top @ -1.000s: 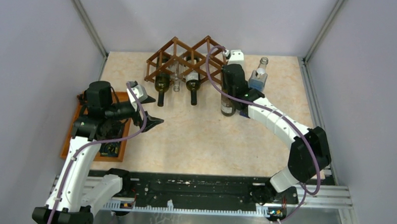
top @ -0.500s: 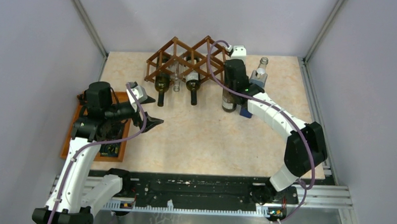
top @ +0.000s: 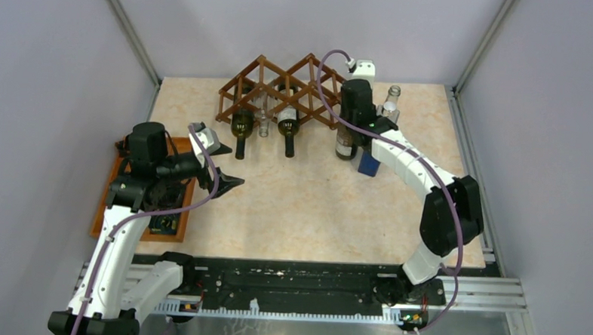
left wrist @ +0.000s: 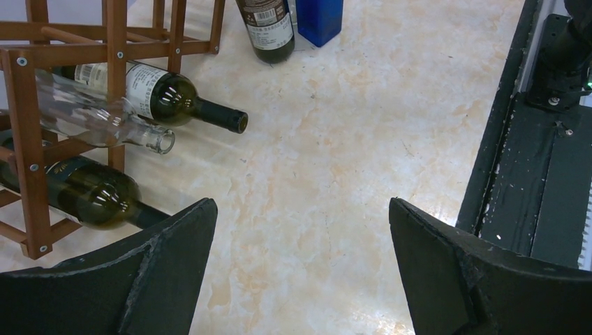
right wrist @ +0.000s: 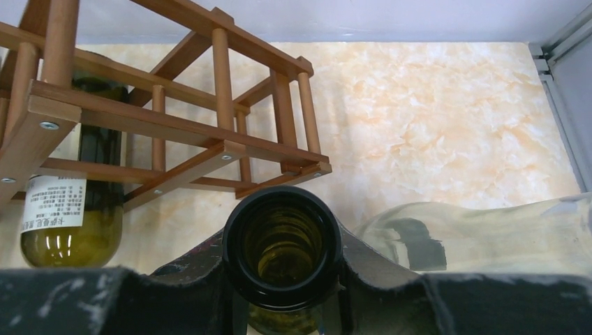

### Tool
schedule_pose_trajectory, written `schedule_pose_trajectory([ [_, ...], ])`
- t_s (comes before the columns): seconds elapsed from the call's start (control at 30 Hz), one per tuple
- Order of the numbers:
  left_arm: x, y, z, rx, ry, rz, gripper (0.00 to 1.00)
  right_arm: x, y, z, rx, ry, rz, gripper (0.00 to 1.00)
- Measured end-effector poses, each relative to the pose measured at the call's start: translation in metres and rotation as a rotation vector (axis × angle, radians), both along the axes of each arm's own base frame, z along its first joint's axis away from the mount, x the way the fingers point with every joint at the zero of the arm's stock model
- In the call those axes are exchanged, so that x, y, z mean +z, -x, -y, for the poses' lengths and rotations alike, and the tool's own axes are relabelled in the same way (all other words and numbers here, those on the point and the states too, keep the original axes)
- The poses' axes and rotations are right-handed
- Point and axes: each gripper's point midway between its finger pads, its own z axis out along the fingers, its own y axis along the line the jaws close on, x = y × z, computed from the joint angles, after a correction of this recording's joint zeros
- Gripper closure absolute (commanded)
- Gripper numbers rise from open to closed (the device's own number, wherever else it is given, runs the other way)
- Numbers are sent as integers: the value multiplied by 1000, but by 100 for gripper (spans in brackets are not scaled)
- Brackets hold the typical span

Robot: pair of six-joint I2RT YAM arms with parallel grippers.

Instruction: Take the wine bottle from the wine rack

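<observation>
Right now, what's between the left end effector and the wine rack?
In the top external view, mostly bare table, then the neck of a dark bottle sticking out of the wine rack toward the left end effector.

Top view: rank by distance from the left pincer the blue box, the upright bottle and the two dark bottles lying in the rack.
1. left lying bottle, in the rack, nearest the left pincer
2. right lying bottle, farther right in it
3. upright bottle, by the rack's right end
4. blue box, farthest right
</observation>
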Motion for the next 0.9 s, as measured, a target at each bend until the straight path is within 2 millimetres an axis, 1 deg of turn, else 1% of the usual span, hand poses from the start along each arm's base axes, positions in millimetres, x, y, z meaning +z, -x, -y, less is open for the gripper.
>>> schedule_pose_trajectory([
  [0.13, 0, -1, 0, 1, -3, 4, 1, -7, -1, 0, -2, 0, -17, 100],
  [0.23, 0, -1, 0, 1, -4, 5, 1, -7, -2, -1, 0, -4, -17, 99],
  [0.27, 0, -1, 0, 1, -4, 5, 1, -7, -2, 0, -1, -4, -17, 93],
  [0.37, 0, -1, 0, 1, -4, 5, 1, -7, -2, -1, 0, -4, -17, 62],
  [0.4, 0, -1, 0, 1, -4, 5, 1, -7, -2, -1, 0, -4, -17, 54],
  [0.47, 0, -1, 0, 1, -4, 5, 1, -7, -2, -1, 0, -10, -15, 41],
  [0.53, 0, -1, -1, 2, -4, 5, 1, -3, -3, -2, 0, -21, -6, 32],
  [0.67, 1, -1, -1, 2, -4, 9, 1, 14, -4, -5, 4, -51, 26, 19],
  [0.73, 2, -1, -1, 3, -4, 10, 1, 29, -2, -5, 6, -72, 50, 15],
  [0.9, 3, -2, 0, 4, -1, 10, 1, 81, 13, -3, 18, -136, 141, 9],
])
